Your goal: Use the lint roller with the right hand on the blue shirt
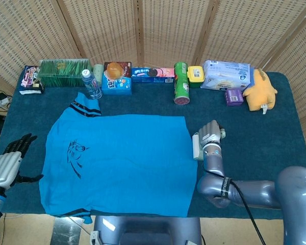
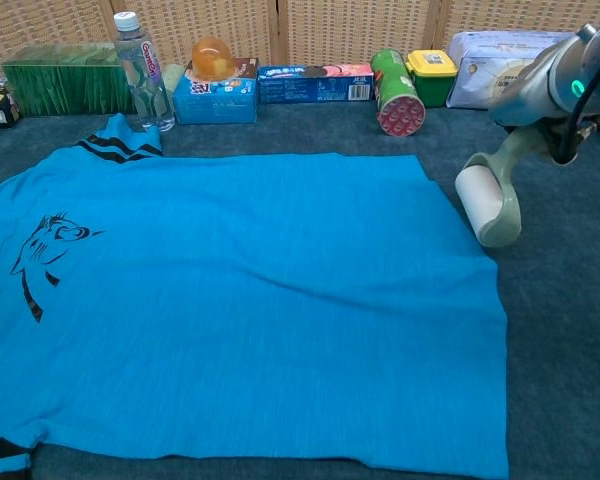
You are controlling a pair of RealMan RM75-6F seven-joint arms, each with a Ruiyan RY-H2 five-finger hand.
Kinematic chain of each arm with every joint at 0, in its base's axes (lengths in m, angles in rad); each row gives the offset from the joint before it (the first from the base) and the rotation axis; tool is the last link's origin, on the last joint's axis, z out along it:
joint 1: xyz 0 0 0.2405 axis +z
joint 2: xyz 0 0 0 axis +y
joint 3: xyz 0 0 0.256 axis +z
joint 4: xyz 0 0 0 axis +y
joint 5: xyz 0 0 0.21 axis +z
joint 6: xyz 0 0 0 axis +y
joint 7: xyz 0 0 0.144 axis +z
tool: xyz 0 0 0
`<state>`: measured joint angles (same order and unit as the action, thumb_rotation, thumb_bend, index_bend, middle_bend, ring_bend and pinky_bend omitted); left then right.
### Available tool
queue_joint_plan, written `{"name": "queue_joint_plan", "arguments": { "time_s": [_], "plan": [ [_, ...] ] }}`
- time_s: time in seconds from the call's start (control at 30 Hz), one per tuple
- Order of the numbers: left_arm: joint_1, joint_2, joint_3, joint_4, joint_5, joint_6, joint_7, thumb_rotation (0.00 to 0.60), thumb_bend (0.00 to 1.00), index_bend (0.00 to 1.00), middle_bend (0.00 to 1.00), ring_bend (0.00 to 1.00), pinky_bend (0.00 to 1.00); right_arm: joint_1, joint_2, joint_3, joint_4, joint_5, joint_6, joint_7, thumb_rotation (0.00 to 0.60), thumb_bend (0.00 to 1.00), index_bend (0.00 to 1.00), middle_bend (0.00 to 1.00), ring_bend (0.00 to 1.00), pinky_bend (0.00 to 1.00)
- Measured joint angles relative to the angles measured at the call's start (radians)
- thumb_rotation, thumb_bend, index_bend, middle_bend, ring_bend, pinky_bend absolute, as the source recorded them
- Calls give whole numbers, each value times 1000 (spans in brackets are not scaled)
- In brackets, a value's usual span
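Observation:
The blue shirt (image 1: 122,163) (image 2: 240,300) lies spread flat on the dark blue table, with a black print near its left sleeve. My right hand (image 1: 210,133) (image 2: 542,85) grips the handle of the lint roller (image 1: 196,146) (image 2: 485,205). The white roll hangs just off the shirt's right edge, over bare tablecloth; whether it touches the cloth I cannot tell. My left hand (image 1: 11,158) hovers at the table's left edge beside the shirt, fingers apart and holding nothing. The chest view does not show the left hand.
Along the back edge stand a green box (image 1: 64,73), a water bottle (image 1: 92,84) near the shirt's striped sleeve, snack boxes (image 1: 117,78), a green can (image 1: 181,82), a tissue pack (image 1: 225,75) and a yellow plush toy (image 1: 259,91). Bare tablecloth (image 1: 255,138) lies right of the shirt.

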<state>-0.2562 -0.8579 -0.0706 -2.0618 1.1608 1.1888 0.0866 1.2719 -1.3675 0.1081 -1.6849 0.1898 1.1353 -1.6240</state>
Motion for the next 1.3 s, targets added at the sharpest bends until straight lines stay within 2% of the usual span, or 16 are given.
{"name": "queue_joint_plan", "arguments": {
  "time_s": [0.17, 0.33, 0.5, 0.63, 0.7, 0.77, 0.9, 0.97, 1.03, 1.13, 1.23, 1.3],
  "plan": [
    [5, 10, 1, -2, 2, 8, -7, 600, 82, 0, 0, 0, 18, -25, 85, 3, -16, -40, -115, 55, 600, 1000, 974, 805, 915, 1000],
    [14, 24, 4, -9, 5, 18, -13, 600, 82, 0, 0, 0, 18, -79, 144, 4, 23, -144, -298, 186, 600, 1000, 974, 800, 897, 1000],
    [20, 37, 7, -17, 11, 28, -14, 600, 82, 0, 0, 0, 18, -159, 160, 8, 119, -370, -435, 391, 600, 1000, 975, 799, 891, 1000],
    [25, 46, 7, -20, 9, 34, -16, 600, 81, 0, 0, 0, 18, -221, 156, 10, 200, -570, -502, 546, 600, 1000, 966, 788, 853, 1000],
    [25, 47, 7, -21, 8, 34, -18, 600, 81, 0, 0, 0, 18, -253, 153, 10, 240, -671, -527, 622, 600, 1000, 920, 754, 801, 977],
    [26, 48, 7, -21, 7, 33, -20, 600, 81, 0, 0, 0, 18, -280, 151, 7, 272, -746, -541, 680, 600, 970, 818, 694, 726, 903],
    [22, 48, 5, -18, 5, 29, -20, 600, 82, 0, 0, 0, 18, -326, 153, -19, 315, -831, -563, 794, 600, 732, 551, 500, 504, 631],
    [19, 50, 3, -19, 4, 27, -18, 600, 82, 0, 0, 0, 18, -334, 156, -41, 323, -834, -571, 822, 600, 579, 381, 332, 341, 494],
    [17, 50, 2, -19, 2, 25, -18, 600, 82, 0, 0, 0, 18, -334, 164, -70, 327, -826, -582, 834, 600, 467, 245, 180, 208, 379],
    [13, 51, 0, -20, 1, 21, -17, 600, 82, 0, 0, 0, 18, -318, 175, -106, 325, -787, -588, 835, 600, 316, 143, 44, 81, 255],
    [11, 49, -1, -20, 1, 18, -17, 600, 82, 0, 0, 0, 18, -296, 187, -146, 317, -748, -576, 836, 600, 179, 76, 1, 12, 192],
    [10, 49, -1, -20, 1, 18, -18, 600, 82, 0, 0, 0, 18, -286, 192, -162, 310, -740, -556, 838, 600, 88, 52, 0, 0, 163]
  ]
}}
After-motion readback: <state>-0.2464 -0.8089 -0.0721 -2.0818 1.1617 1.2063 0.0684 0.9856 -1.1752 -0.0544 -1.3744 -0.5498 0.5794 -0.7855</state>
